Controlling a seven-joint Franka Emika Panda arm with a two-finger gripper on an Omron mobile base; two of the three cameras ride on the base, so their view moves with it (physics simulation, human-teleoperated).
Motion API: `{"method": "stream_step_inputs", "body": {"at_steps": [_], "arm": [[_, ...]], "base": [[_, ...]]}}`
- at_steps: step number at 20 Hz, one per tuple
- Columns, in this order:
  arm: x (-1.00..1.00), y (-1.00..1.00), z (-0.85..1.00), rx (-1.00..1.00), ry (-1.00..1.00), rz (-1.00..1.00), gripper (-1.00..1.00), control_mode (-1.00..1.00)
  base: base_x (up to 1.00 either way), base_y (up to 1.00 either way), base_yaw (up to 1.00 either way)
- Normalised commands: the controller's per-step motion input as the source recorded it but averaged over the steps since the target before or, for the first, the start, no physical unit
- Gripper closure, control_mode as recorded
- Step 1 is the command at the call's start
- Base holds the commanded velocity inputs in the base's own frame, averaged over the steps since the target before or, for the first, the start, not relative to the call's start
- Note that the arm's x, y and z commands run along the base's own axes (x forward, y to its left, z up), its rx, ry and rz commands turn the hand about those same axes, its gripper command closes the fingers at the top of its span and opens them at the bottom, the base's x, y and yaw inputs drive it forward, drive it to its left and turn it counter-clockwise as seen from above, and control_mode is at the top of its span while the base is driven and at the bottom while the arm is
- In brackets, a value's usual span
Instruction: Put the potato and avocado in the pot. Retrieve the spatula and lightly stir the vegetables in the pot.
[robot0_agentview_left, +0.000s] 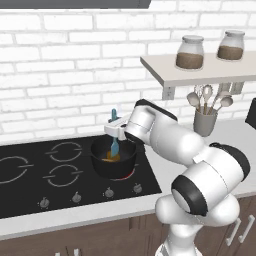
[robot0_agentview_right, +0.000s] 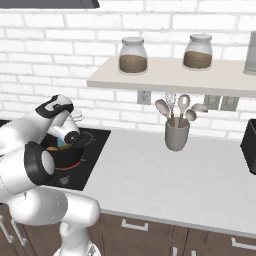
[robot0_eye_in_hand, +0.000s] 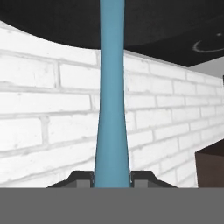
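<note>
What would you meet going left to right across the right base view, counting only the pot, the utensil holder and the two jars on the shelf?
pot → left jar → utensil holder → right jar

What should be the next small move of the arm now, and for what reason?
Probably a short, gentle sideways sweep of the spatula inside the pot. The gripper is shut on the handle, the blade already reaches down into the pot, and an orange piece, likely the potato, lies at the bottom beside it. The avocado cannot be made out.
</note>
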Motion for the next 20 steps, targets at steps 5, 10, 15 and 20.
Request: {"method": "stream_step_inputs", "body": {"at_steps": [5,10,15,20], "arm": [[0.04,0.02,0.0,0.0,0.0,0.0,1.0,-1.0],[0.26,0.11,-0.12,0.0,0.0,0.0,1.0,-1.0],[0.09,0.12,-0.06,0.0,0.0,0.0,1.0,-1.0],[-0.17,0.07,-0.27,0.0,0.0,0.0,1.0,-1.0]], "base": [[0.0,0.0,0.0],[0.0,0.0,0.0],[0.0,0.0,0.0],[0.0,0.0,0.0]]}}
